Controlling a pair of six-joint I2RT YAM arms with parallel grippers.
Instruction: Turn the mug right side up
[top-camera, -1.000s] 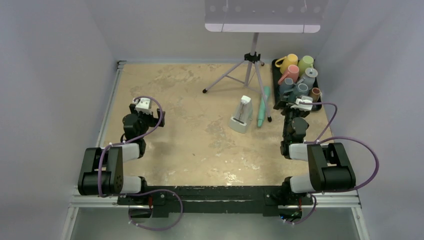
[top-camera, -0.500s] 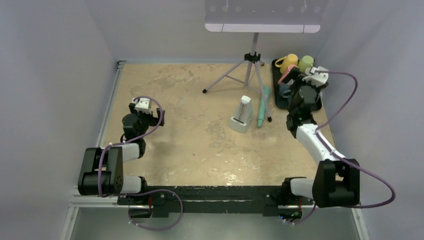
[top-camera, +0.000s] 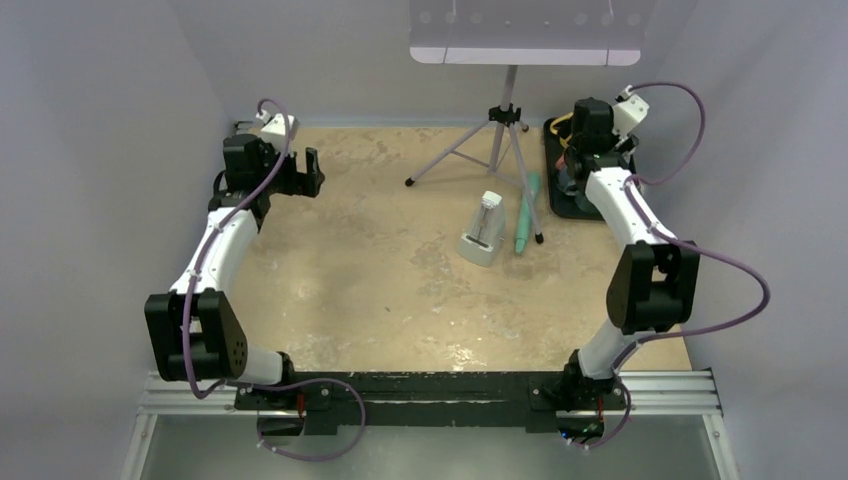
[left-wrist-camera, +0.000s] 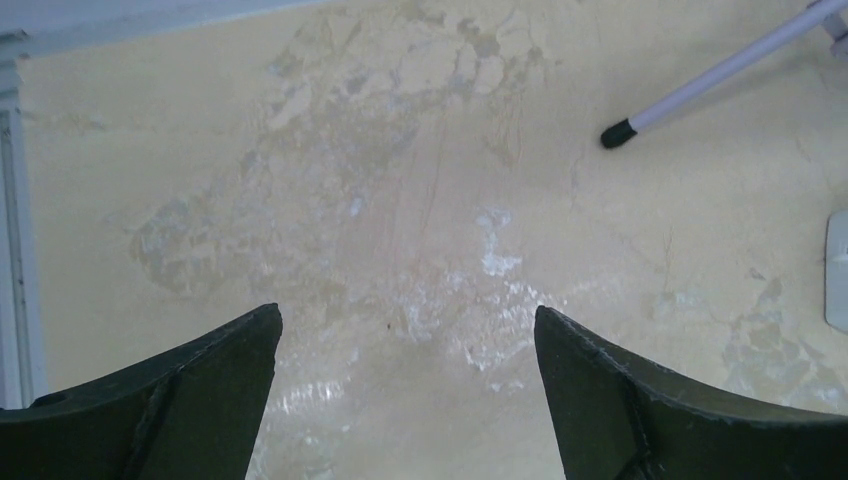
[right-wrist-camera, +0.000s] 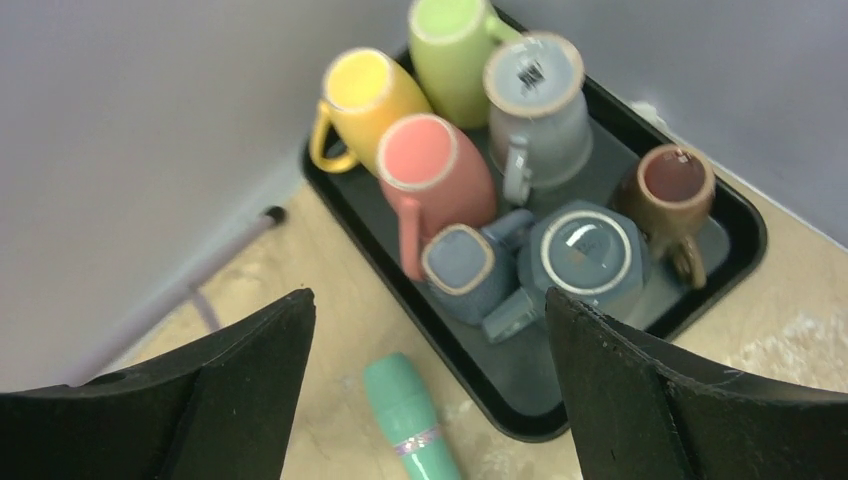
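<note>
Mugs (right-wrist-camera: 535, 110), seven, in black tray (right-wrist-camera: 510, 410) at 1 o'clock on the desk (left-wrist-camera: 420, 200); right hand (right-wrist-camera: 427, 295) newly arrived above them.
Most apparently base-up, mouths down, long axes vertical. Right hand, swung out from the near edge, hovers spread wide and empty, so grasp not begun and target mug undetermined. Left hand (left-wrist-camera: 407, 312) spread wide, empty, at 11 o'clock.

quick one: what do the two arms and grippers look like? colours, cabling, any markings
They match. The left arm and right arm have white tubular links between blocky black joint housings. A purple cable loops along each arm, and a small white camera box sits at each wrist. The left gripper and right gripper each have two matte black fingers tapering to curved tips. No markings visible.
</note>
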